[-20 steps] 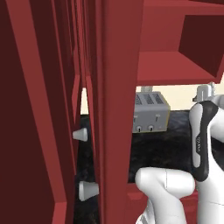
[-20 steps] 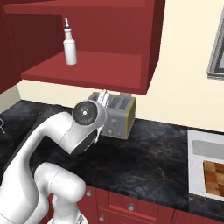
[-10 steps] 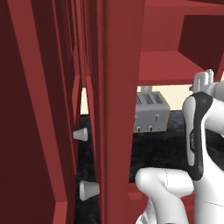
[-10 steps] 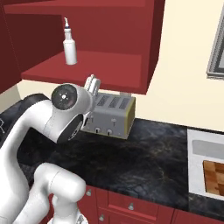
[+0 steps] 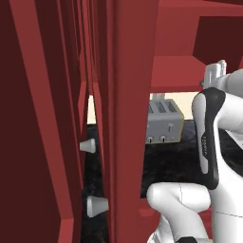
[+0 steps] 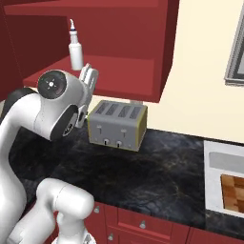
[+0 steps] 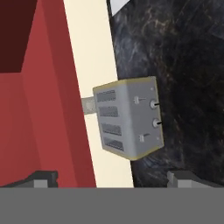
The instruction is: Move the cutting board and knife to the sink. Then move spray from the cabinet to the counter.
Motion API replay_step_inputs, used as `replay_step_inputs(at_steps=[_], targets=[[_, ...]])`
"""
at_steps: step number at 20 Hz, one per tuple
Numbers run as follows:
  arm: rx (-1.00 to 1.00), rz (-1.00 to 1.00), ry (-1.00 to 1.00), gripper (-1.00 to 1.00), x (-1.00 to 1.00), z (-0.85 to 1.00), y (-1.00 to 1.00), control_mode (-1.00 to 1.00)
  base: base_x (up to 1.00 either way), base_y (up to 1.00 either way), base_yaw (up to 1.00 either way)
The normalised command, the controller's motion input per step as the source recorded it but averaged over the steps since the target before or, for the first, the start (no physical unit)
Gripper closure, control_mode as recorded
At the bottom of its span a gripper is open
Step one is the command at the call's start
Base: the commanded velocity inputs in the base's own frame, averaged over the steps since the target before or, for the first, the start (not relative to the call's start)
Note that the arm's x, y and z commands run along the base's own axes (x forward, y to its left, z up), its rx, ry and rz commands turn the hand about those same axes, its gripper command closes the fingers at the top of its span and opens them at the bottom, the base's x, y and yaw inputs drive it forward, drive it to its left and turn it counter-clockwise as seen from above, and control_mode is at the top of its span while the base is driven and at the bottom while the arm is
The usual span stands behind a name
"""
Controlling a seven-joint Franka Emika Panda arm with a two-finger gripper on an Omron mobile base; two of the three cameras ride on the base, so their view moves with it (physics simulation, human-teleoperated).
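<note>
Tool point(image 7: 111, 177) is spread wide with nothing between the fingers, up near the front lip of the cabinet point(image 6: 143, 71) shelf, just right of and below the spray point(image 6: 75, 51). Spray stands upright on the shelf floor toward its left, nozzle up. Cutting board point(image 6: 233, 193) already lies in the sink point(image 6: 214, 183) at the right edge of the right base view; I can't make out the knife there. So my read is we're on the spray leg. Risks: the hand camera looks along the wall at the 4-slot toaster point(image 6: 117, 124) and the cabinet's underside, not at the bottle, so the tool isn't lined up with it yet; a blind reach could clip the shelf edge or catch the bottle high. It's tall and narrow, so a nudge from 1 finger tips it over or pushes it deeper into the compartment. The elbow sits well left of the toaster, but swinging down to the counter point(image 6: 157, 171) could knock it. A grip on the trigger or collar rather than the body would probably slip. The left base view is mostly blocked by red cabinet fronts point(image 5: 128, 118), little help for clearance.
</note>
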Motion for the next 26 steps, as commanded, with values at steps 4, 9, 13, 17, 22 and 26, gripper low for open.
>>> replay_step_inputs(at_steps=[4,9,13,17,22,26], targets=[[-0.09,0.11,0.0,-1.0,0.0,0.28,0.09,-1.0,0.0,0.0,0.0],[-0.28,0.18,0.04,-1.0,0.0,0.01,0.06,-1.0,0.0,0.0,0.0],[-0.38,0.25,0.02,-1.0,0.0,0.0,0.19,-1.0,0.0,0.0,0.0],[-0.35,0.36,-0.04,-1.0,0.0,0.0,0.18,-1.0,0.0,0.0,0.0],[-0.25,0.51,-0.2,-1.0,0.0,0.0,0.03,-1.0,0.0,0.0,0.0],[-0.15,0.57,-0.22,-1.0,0.0,0.0,0.0,-1.0,0.0,0.0,0.0]])
